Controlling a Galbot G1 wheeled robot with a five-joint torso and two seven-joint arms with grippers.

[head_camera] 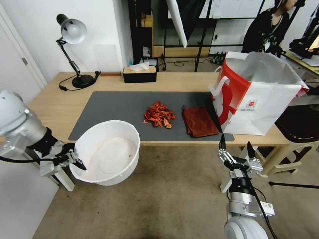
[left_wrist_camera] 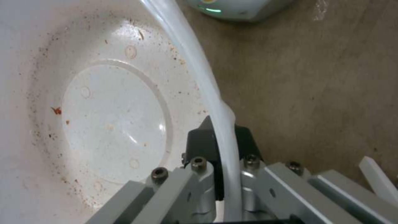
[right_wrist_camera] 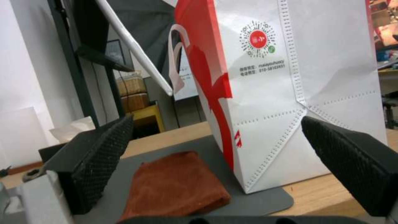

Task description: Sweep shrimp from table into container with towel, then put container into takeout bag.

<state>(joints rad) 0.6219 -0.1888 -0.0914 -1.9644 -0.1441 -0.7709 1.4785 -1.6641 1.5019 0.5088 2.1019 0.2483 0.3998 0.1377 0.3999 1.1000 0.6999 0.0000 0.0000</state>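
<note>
While left gripper point(head_camera: 77, 161) pinches bowl point(head_camera: 109, 132) rim below table point(head_camera: 56, 106) edge, right gripper point(head_camera: 235, 146) hangs spread nr towel point(head_camera: 198, 121). Best: take towel flat, push shrimp point(head_camera: 159, 115) twd bowl.

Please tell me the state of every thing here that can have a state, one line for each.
Bowl: upright, no shrimp inside, held at table edge.
Shrimp: piled on mat.
Towel: folded, flat on mat.
Bag: upright, mouth open.
Left gripper: shut on bowl rim.
Right gripper: open, before the table edge.
</note>
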